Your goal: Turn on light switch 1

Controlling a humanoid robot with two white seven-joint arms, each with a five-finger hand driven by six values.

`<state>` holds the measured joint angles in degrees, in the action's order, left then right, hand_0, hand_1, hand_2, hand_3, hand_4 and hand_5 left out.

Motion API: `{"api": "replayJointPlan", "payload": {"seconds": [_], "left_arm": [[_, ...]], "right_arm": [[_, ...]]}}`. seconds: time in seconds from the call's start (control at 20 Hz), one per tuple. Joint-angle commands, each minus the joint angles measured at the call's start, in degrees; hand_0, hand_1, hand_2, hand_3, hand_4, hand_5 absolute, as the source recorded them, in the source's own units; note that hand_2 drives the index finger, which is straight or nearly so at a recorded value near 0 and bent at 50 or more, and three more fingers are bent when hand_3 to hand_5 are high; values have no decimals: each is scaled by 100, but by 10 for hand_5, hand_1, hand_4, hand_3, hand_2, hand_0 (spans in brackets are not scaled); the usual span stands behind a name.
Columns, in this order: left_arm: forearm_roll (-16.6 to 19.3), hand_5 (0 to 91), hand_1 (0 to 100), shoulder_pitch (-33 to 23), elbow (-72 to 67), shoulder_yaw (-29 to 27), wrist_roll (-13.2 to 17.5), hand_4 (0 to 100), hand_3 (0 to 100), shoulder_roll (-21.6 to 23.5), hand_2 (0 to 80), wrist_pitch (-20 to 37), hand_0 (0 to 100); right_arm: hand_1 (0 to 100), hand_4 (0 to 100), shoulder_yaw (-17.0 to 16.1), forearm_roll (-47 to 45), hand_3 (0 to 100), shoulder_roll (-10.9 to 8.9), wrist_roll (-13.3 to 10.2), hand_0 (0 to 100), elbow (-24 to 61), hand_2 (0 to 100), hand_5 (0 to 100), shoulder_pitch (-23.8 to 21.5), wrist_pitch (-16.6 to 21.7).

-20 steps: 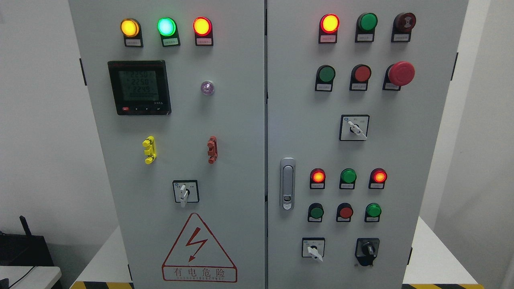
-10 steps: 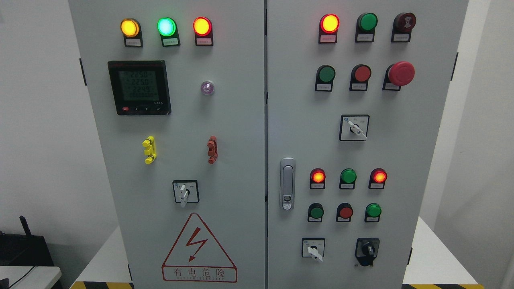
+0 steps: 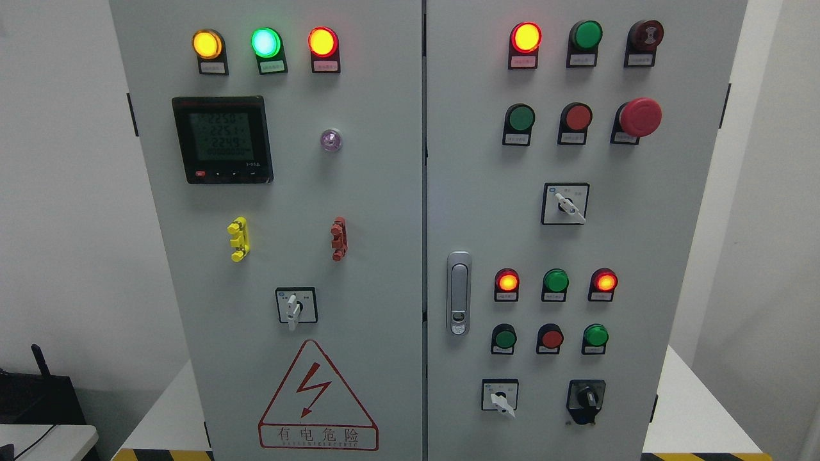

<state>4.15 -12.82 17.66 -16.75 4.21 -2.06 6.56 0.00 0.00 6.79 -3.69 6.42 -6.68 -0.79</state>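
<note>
A white platform point(image 3: 695, 400) carried the grey cabinet point(image 3: 359, 211), which stood upright directly on it and covered its middle, leaving bare white surface on either side. A yellow-and-black striped edge point(image 3: 163, 455) ran along the platform's front. Apart from it, at the lower left corner, a small white table point(image 3: 61, 442) bore a black device point(image 3: 38, 397) and a dark cable point(image 3: 32, 443).

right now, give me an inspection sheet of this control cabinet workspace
surface: grey two-door cabinet, doors shut.
job's things: labels too small to read, so switch 1 cannot be told; white-handled rotary switch on left door, two more on right door.
clutter: nothing seen.
hands: neither in view.
cables: one thin cable at lower left.
surroundings: white walls; black device lower left; yellow-black hazard tape at the base.
</note>
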Motion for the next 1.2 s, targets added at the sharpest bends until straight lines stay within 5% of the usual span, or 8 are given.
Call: {"api": "replayJointPlan", "payload": {"seconds": [0.0,0.25,0.7,0.85,0.95,1.15], "left_arm": [[157,0,40,-300,1504,-1296,-43,0,0,21,0,382,345],[157,0,68,-388,2137,-2008,1,15,0,65,0,654,357],[139,25,93,-308,4501,-3168,326,340,162,56,0,830,374],[86,114,125,-308,5090,-3230,388,472,379,65,193,1129,386],[86,253,149,-308,5327,-3230,511,570,481,65,308,1454,402],[77,328,169,-291,6180,-3221,757,639,554,74,345,1612,404]], "right_arm": [[389,0,97,-141,0,-2,0,120,0,0,0,0,0],[389,0,97,-141,0,6,0,120,0,0,0,0,0],[389,0,97,-141,0,6,0,120,0,0,0,0,0],[389,0,97,-141,0,-2,0,120,0,0,0,0,0],[389,0,97,-141,0,-2,0,120,0,0,0,0,0],[389,0,97,-141,0,-2,0,120,0,0,0,0,0]]}}
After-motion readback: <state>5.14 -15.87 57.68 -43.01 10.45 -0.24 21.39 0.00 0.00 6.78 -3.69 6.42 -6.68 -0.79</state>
